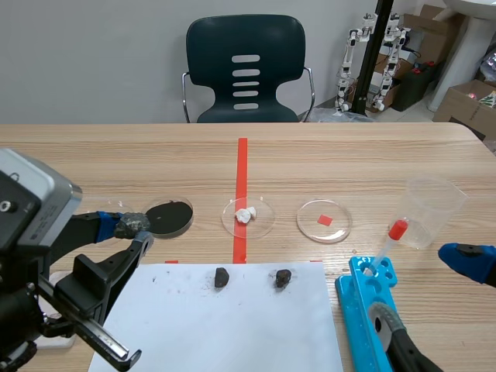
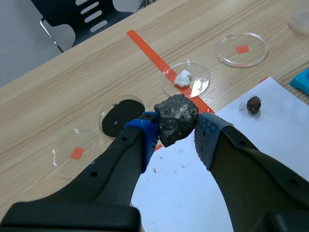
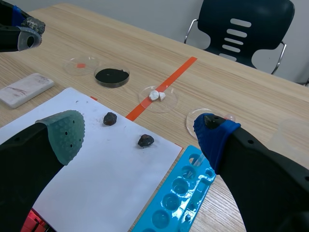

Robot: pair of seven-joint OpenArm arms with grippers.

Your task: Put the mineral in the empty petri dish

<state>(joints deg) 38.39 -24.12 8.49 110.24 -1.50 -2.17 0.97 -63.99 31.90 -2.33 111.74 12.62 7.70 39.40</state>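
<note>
Left gripper (image 2: 176,133) clamps mineral (image 2: 176,118) just beyond far-left corner of paper (image 2: 270,130) | right gripper (image 3: 140,131) spread wide, off right side of paper

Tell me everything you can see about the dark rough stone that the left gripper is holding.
The dark grey mineral chunk is rough and angular, with small pale specks, and looks like stone. The left gripper is shut on it: the two blue dotted pads press its opposite sides, and nothing else touches it. It hangs above the wooden table near a corner of the white paper sheet, not in any dish.
</note>
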